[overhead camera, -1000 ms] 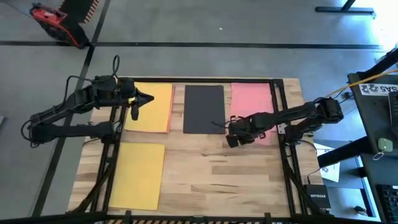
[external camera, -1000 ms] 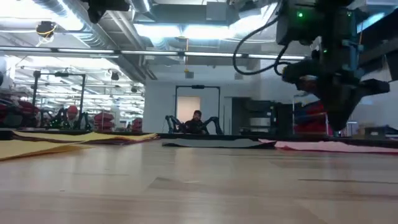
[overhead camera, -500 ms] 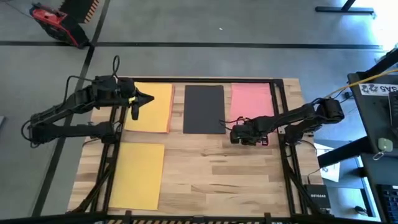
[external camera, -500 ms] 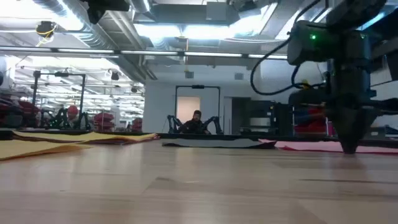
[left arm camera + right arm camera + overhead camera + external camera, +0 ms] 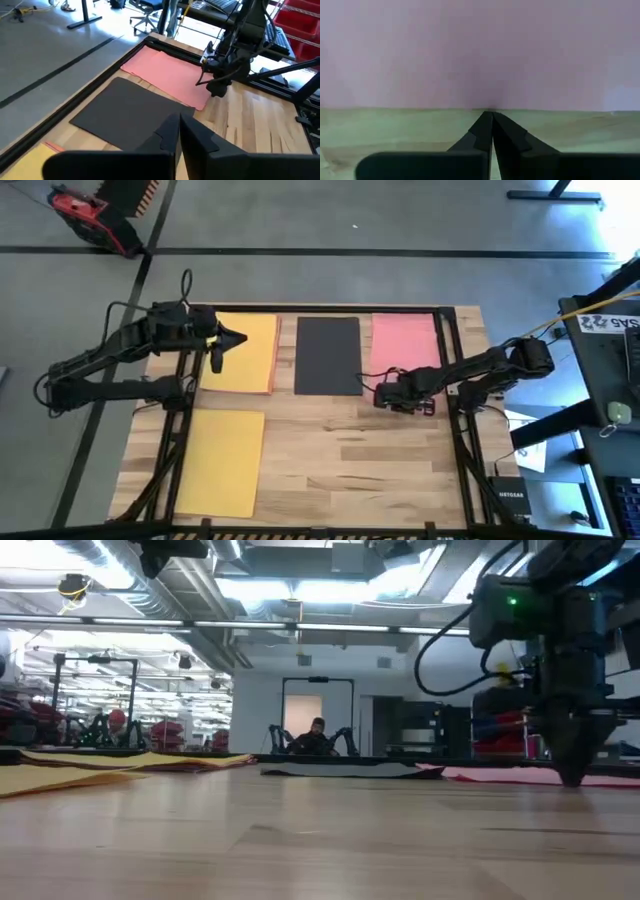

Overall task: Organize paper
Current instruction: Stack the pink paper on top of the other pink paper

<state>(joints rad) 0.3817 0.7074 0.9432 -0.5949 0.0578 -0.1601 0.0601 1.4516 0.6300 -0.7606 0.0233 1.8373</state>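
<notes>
Two of my right fingers [image 5: 485, 131] are pressed flat together, nothing between them, tips down at the near edge of the pink sheet [image 5: 480, 50] where it meets bare wood. My right gripper [image 5: 383, 392] stands near the middle of that sheet's front edge. From table height the right gripper [image 5: 572, 776] points straight down with its tip at the surface.

My left fingers [image 5: 172, 132] are also closed tight, holding nothing. The left gripper [image 5: 240, 337] hovers over the far left yellow sheet [image 5: 250, 365], which lies on an orange sheet [image 5: 274, 355] showing only as a thin strip along its right edge.

Far row across the table [image 5: 350, 450], left to right: yellow on orange, black, pink [image 5: 405, 340]. The three are set apart by narrow strips of wood. A second yellow sheet [image 5: 222, 462] lies alone at the near left, well apart from the row.

From the left wrist, the black sheet [image 5: 125, 112] and pink sheet [image 5: 167, 75] lie side by side, with the right gripper [image 5: 216, 92] at the pink one's front edge.

A person [image 5: 316, 737] sits far back in the room.
</notes>
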